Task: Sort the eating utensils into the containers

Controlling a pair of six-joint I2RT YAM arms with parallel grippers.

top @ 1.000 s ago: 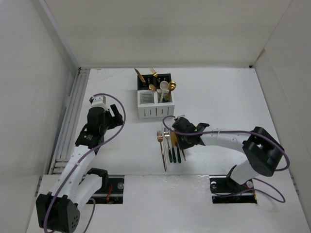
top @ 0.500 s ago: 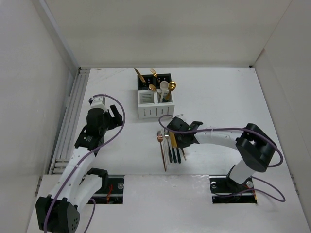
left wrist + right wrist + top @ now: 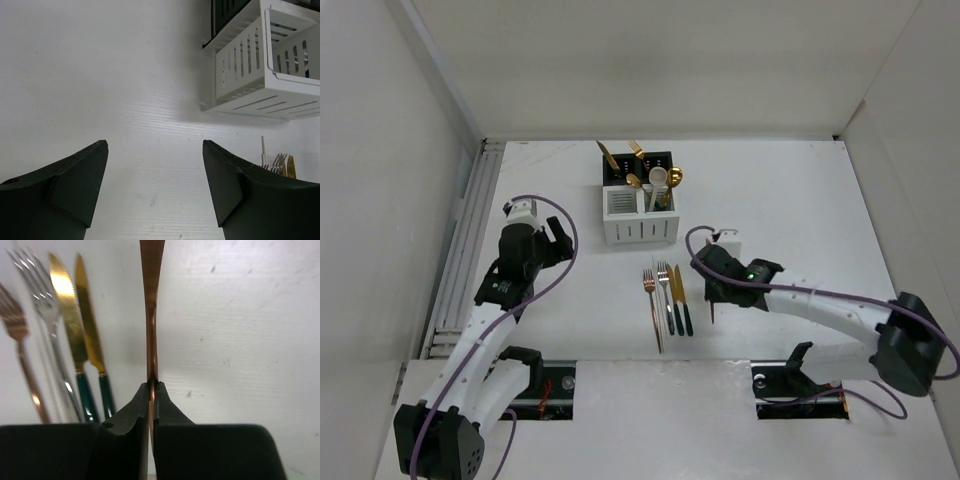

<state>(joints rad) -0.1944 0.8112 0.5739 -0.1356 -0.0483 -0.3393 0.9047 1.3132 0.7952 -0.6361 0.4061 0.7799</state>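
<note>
My right gripper is shut on a slim copper utensil, held edge-on just above the table; its head is out of view. It also shows as a thin line in the top view. To its left a row of utensils lies on the table: a copper fork, a silver fork and two gold knives with teal handles. The white holder and the black holder behind it stand at the back, with gold utensils and a cream spoon in them. My left gripper is open and empty.
Grooved rails run along the table's left edge. White walls close in the back and both sides. The white holder's slotted side sits at the upper right of the left wrist view, with fork tips below it.
My right gripper has moved right, away from the utensil row, with the copper utensil shut in it. The left arm has not moved.
</note>
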